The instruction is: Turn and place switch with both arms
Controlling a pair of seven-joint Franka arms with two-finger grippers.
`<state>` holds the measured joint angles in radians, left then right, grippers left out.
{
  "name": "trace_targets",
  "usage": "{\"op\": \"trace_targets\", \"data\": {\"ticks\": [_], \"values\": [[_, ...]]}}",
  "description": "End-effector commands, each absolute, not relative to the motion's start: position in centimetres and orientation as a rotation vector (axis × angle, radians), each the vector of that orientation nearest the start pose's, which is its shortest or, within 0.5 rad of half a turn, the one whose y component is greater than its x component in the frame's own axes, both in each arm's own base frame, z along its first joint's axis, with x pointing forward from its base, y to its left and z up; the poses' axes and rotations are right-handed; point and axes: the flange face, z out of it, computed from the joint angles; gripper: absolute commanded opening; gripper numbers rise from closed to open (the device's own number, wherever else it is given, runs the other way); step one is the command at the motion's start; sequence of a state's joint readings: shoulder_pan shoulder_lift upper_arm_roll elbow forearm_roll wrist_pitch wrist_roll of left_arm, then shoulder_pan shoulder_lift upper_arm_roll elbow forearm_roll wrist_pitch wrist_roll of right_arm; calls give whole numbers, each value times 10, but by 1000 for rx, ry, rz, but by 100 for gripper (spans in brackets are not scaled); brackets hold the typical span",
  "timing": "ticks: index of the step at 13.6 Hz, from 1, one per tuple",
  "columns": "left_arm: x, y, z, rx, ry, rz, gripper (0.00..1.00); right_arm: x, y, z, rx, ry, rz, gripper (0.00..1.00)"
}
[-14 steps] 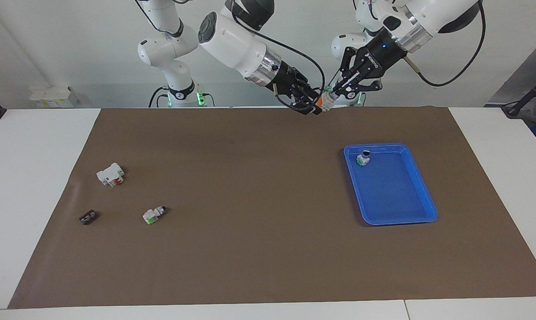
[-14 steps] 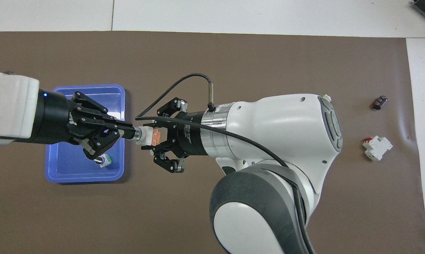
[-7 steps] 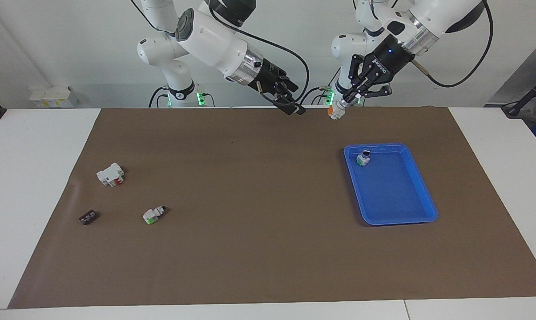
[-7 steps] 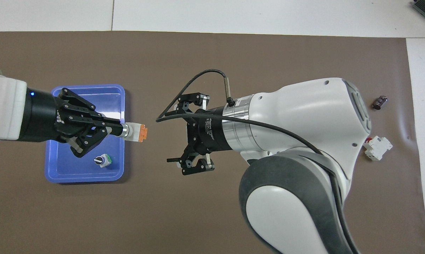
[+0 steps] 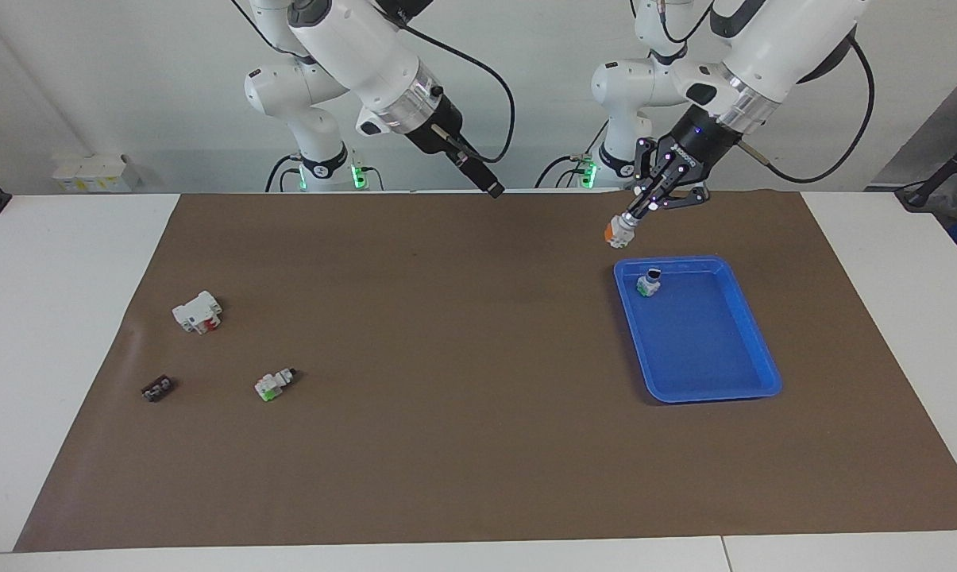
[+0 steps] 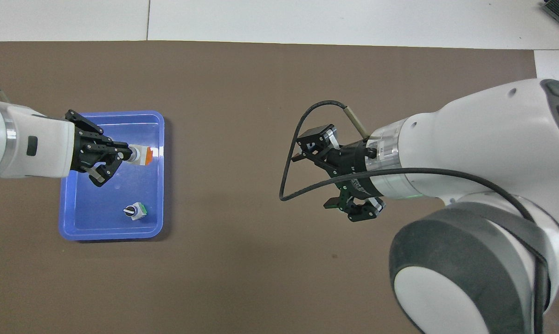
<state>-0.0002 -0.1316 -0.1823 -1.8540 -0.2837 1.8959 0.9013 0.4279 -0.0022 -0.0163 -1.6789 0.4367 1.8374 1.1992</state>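
The left end effector (image 5: pixel 626 222), clamped on the switch (image 5: pixel 619 231) by its knob end, holds it in the air over the blue tray (image 5: pixel 752 349) beside a green-banded switch (image 5: pixel 649 284), while the right end effector (image 6: pixel 337 180) hangs spread wide and empty above the brown mat (image 5: pixel 446 445) on the surface.

A white table (image 5: pixel 73 318) fills the room's foreground, covered across its middle by a brown mat (image 5: pixel 462 445). Toward twelve o'clock a plain pale wall (image 5: pixel 129 79) rises, evenly lit. At nine o'clock a small white box (image 5: pixel 89 171) sits by the wall; at three o'clock a grey panel (image 5: pixel 943 131) leans.
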Motion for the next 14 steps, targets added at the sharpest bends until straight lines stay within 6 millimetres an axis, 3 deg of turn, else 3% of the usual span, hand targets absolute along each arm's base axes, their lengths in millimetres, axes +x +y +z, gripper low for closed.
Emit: {"op": "trace_targets", "data": {"ticks": [1, 6, 7, 9, 12, 14], "values": [[518, -94, 568, -2808, 1598, -387, 0, 528, 219, 597, -2636, 901, 134, 100], [515, -47, 507, -2797, 1490, -191, 0, 553, 130, 584, -2963, 437, -112, 100], [512, -41, 495, -2725, 1487, -131, 0, 558, 111, 584, -3005, 372, -138, 100], [511, -25, 483, -2749, 1405, -149, 0, 563, 79, 586, -3060, 305, -164, 100], [504, -24, 448, -2772, 1411, -87, 0, 561, 64, 595, -3110, 311, -151, 100], [511, -19, 422, -2805, 1414, -20, 0, 559, 56, 605, -3115, 331, -126, 100]]}}
